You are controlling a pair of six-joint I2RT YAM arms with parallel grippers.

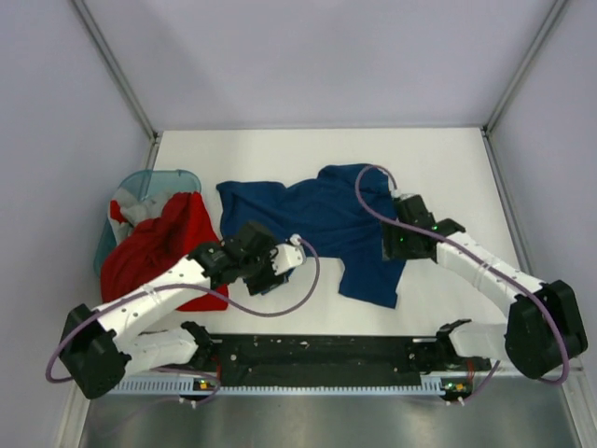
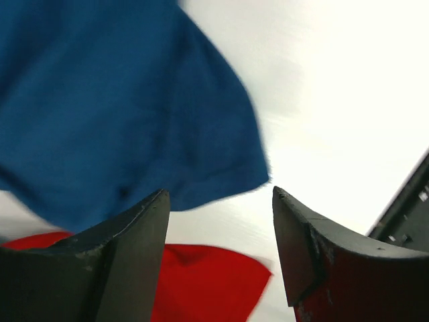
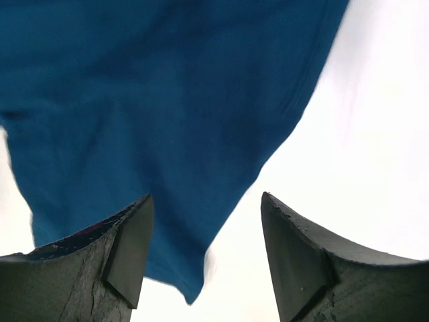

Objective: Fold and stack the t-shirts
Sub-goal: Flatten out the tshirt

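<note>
The navy-blue t-shirt (image 1: pixel 322 217) lies crumpled and spread on the white table (image 1: pixel 448 168), with no print showing. The red t-shirt (image 1: pixel 154 247) spills out of the teal basket (image 1: pixel 149 179) at the left. A grey-white t-shirt (image 1: pixel 131 207) lies in the basket. My left gripper (image 1: pixel 244 245) is open and empty over the blue shirt's near left edge. In the left wrist view (image 2: pixel 220 190) the blue shirt (image 2: pixel 120 100) lies ahead and the red one (image 2: pixel 201 282) below. My right gripper (image 1: pixel 392 245) is open and empty above the blue shirt's right side. A blue corner (image 3: pixel 154 100) lies on the table below its jaws (image 3: pixel 206 196).
The teal basket stands at the table's left edge beside the left wall. A black rail (image 1: pixel 317 353) with the arm bases runs along the near edge. Purple cables (image 1: pixel 280 308) loop from both arms over the table. Bare white table shows at the back and right.
</note>
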